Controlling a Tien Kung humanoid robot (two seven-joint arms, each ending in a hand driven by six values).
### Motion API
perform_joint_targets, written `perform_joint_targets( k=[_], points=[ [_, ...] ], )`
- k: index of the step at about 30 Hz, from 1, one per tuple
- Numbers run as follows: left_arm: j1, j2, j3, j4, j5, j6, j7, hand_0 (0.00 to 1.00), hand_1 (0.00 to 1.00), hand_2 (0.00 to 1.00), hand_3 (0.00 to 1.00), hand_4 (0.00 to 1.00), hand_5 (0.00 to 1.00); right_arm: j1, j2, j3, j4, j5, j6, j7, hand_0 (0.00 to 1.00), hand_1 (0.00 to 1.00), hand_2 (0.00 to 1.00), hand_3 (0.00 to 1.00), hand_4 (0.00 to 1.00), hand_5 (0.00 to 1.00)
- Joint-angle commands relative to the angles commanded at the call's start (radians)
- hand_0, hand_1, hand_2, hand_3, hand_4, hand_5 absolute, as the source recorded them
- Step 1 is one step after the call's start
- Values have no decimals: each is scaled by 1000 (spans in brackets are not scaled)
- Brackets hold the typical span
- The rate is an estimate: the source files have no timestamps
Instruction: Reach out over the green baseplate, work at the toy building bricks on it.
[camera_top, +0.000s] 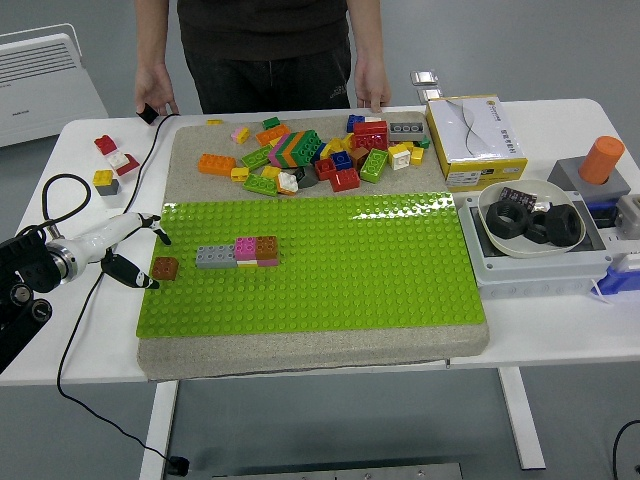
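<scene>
My left arm (25, 270) is cut by the left edge; only forearm and hand (120, 250) show. Can't tell if my fingertip touches the brown brick (165, 267). Person (265, 50) cut off at the top edge, chest up gone. Heater (45, 80) cropped left. Grey box (630, 215) cropped right. Print on the yellow box (475, 140) too small. Black thing (147, 114) under the person's hand unclear. Pile (310, 155) bricks overlap, lower ones hidden.
</scene>
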Motion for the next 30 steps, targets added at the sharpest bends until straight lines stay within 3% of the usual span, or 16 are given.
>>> perform_joint_targets(
  k=[11,12,17,18,30],
  points=[
    [-3,-9,1,15,0,6,-4,998,998,998,609,964,2,-3,4,-3,0,0,0,0,655,638,622,735,729,998],
    [-4,-10,1,17,-1,8,-5,998,998,998,595,884,2,-3,4,-5,0,0,0,0,655,638,623,735,728,998],
    [-4,-13,-1,20,-6,14,-7,998,998,998,595,884,2,-4,5,-6,0,0,0,0,655,638,623,735,728,998],
    [-4,-13,-1,20,-7,14,-8,998,998,998,591,810,2,-4,5,-6,0,0,0,0,656,638,626,735,729,998],
    [0,-19,3,25,-11,10,-5,998,998,998,589,856,2,-3,6,3,0,0,0,1,656,637,626,735,729,998]
  ],
)
